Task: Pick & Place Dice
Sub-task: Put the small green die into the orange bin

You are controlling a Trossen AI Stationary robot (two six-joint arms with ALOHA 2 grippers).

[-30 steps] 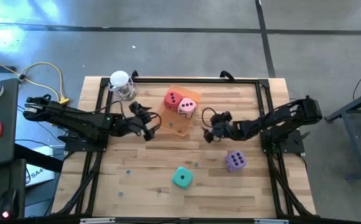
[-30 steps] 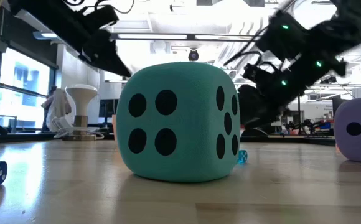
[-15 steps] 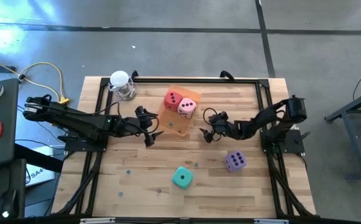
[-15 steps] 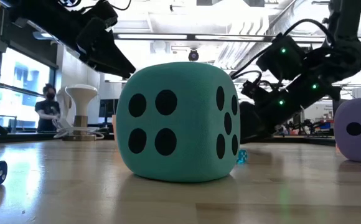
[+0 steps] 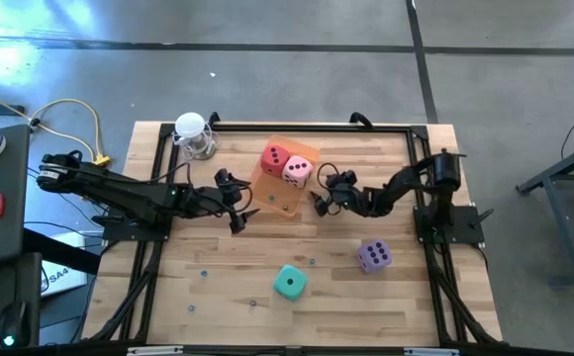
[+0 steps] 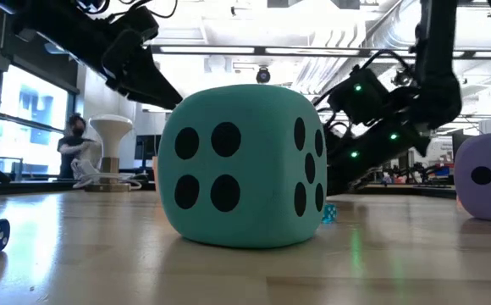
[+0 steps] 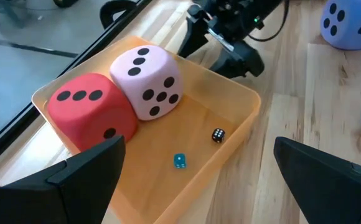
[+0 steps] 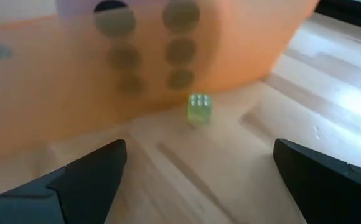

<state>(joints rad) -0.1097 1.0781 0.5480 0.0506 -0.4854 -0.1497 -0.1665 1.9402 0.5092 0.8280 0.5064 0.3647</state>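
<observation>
A red die [image 5: 273, 158] and a pink die [image 5: 298, 171] sit side by side in the orange tray [image 5: 283, 201]. In the left wrist view the red die [image 7: 87, 112] and the pink die [image 7: 148, 79] rest on the floor of the tray [image 7: 243, 112]. The teal die [image 5: 289, 282] and the purple die [image 5: 374, 256] stand on the table toward its near side. My left gripper [image 5: 247, 201] hovers open at the tray's left side. My right gripper [image 5: 315, 194] is open and low by the tray's right wall, facing a small yellow-green die [image 8: 198, 107] on the table.
A white stand [image 5: 194, 133] with a cable is at the far left corner. Tiny dice lie scattered on the wood, two in the tray [image 7: 218, 135]. Black rails [image 5: 154, 267] run along the table's sides. A person [image 6: 74, 144] moves in the room behind.
My right gripper has come down and toward the tray's right wall, staying open, with its arm folding in toward the table's left. The dice and the tray have kept their places.
</observation>
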